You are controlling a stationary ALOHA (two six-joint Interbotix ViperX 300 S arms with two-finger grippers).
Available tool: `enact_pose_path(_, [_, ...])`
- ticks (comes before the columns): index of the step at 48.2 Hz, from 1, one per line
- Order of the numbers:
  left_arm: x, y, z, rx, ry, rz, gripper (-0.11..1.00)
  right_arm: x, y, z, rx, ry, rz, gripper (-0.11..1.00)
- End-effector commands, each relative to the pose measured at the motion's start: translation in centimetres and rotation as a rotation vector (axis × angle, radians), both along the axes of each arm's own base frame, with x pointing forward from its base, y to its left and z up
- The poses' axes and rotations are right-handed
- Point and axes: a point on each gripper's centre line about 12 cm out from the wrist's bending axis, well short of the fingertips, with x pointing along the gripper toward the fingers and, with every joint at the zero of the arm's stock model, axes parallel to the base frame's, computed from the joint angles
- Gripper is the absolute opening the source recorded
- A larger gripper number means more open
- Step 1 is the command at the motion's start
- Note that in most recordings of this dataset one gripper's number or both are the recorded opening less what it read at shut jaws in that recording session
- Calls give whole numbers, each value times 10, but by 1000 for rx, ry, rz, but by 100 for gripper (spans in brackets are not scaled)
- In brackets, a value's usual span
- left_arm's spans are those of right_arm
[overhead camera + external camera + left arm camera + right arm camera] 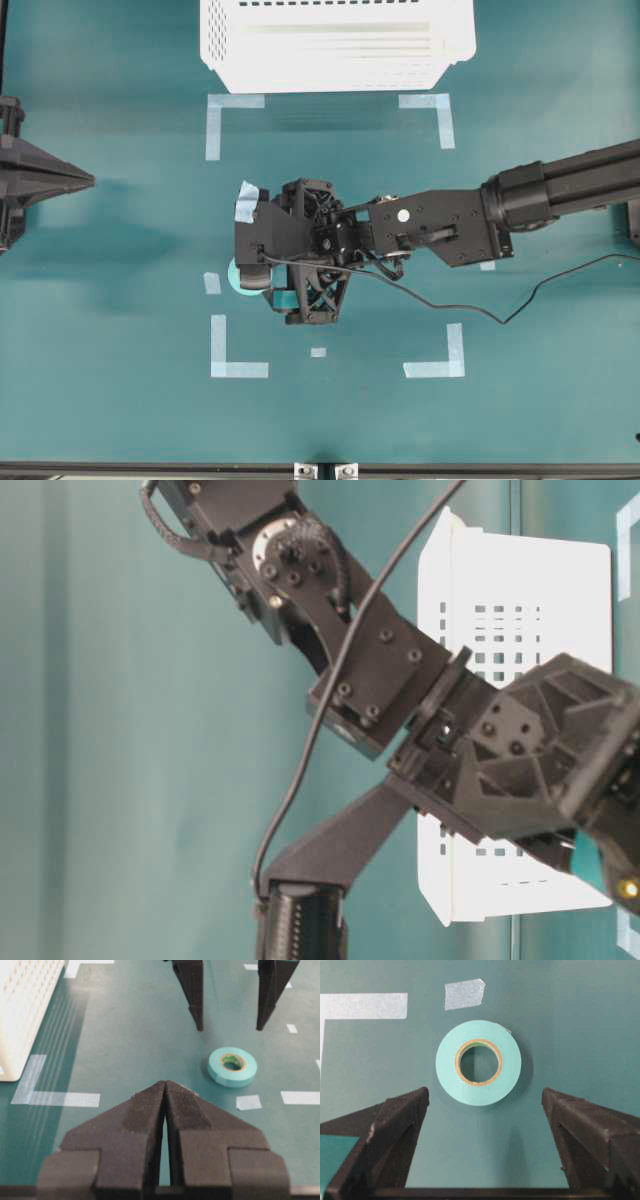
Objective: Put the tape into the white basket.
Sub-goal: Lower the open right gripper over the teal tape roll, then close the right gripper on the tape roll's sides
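Pale tape scrap [464, 994] lies just beside the tape [478, 1062].

Bright even light, soft shadows under the arm [440, 225], basket [530, 600] overexposed and blurred, near hand [165, 1155] out of focus

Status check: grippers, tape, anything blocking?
Right gripper open, above the tape, no contact. Left gripper shut, idle. Tape flat on table, outside white basket. Nothing in the way.
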Motion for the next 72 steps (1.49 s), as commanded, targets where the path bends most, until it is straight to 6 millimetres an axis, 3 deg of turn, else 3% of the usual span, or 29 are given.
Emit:
enact_pose_path(1, [1,0,5,3,-9,1,-11,8,3,18,-2,-51,10,96])
enact_pose_path(29, [1,0,5,2,-9,1,-11,24,8,2,-11,-31,18,96])
enact_pose_path(72, [1,0,4,2,-8,1,-11,32,8,-13,-10,-22,13,96])
